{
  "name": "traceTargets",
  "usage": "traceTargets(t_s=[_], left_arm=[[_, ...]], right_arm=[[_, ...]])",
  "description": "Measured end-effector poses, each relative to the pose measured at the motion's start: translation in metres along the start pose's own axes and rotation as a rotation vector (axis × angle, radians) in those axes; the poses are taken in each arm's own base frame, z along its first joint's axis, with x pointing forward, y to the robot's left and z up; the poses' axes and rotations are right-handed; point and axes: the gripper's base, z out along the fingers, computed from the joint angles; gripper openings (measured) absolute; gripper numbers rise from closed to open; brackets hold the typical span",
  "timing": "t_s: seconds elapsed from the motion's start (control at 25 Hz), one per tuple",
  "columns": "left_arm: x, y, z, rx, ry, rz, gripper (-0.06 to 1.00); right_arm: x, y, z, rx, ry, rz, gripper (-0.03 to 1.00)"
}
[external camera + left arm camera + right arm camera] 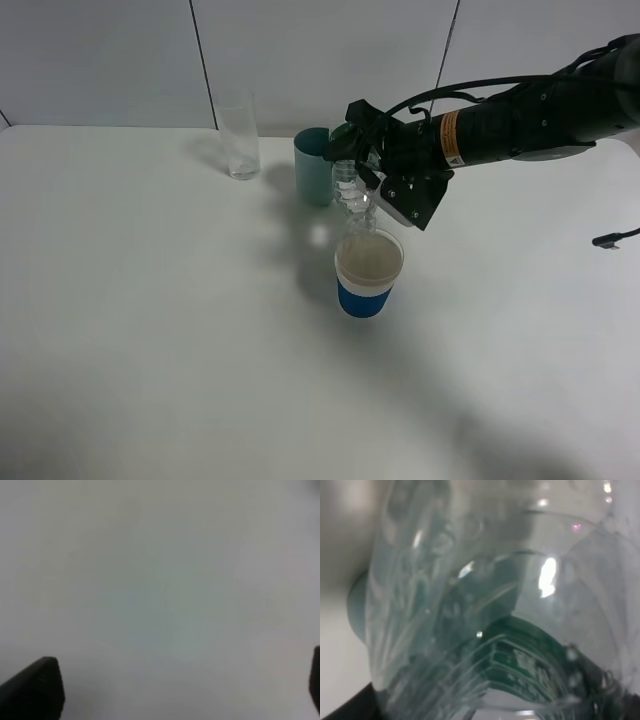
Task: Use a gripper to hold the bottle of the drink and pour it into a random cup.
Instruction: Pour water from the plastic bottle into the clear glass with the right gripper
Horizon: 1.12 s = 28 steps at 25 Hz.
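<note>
Open table [150, 380] in front, 1 blue-banded cup [368, 288] mid-table, bottle [351, 200] tipped neck-down over its rim, clenched by right gripper [375, 165], teal tumbler [313, 172] just behind, clear glass [240, 145] near far edge, left gripper [175, 687] fingers spread wide.

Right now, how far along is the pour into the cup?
Done: the right tool has the bottle gripped and tipped neck-down over the blue-banded cup. In hand: the pour, with pale liquid already high in the cup. Left: probably only to tip the bottle back upright; how much drink remains inside it is unclear.
</note>
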Motion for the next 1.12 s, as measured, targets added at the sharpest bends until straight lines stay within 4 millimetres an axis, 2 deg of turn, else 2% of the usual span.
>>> traceTargets(t_s=[0.44, 1.12], left_arm=[[0.0, 0.0, 0.0, 0.0, 0.0, 0.0, 0.99], [0.0, 0.0, 0.0, 0.0, 0.0, 0.0, 0.99]], right_arm=[[0.0023, -0.0082, -0.0049, 0.015, 0.013, -0.025, 0.56], [0.0031, -0.0064, -0.0049, -0.005, 0.021, -0.068, 0.56]])
